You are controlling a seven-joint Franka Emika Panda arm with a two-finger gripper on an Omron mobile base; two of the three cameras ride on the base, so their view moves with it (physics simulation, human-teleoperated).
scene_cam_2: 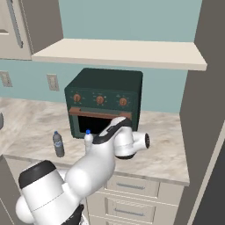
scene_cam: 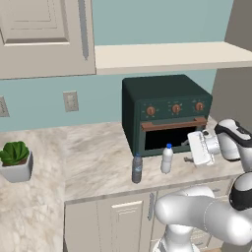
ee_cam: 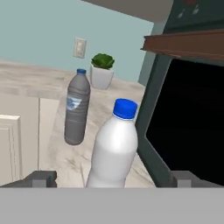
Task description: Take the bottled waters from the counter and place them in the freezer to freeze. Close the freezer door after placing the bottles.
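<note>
A: Left base view first. Where are the bottles?
B: Both upright on the marbled countertop (scene_cam: 93,147), whitish bottle (scene_cam: 167,158) just in front of the toaster oven (scene_cam: 165,110); grey bottle (scene_cam: 137,168) at its 8 o'clock. The hand (scene_cam: 196,146) sits beside the whitish one.

A: Right base view?
B: Grey bottle (scene_cam_2: 58,144) at 9 o'clock of the arm.

A: Hand view?
B: Fingers (ee_cam: 41,177) spread wide, holding nothing; the whitish bottle (ee_cam: 114,146) stands between them, potted plant (ee_cam: 102,70) behind.

Two bottles (scene_cam: 167,158) before toaster oven (scene_cam: 166,112)
</note>
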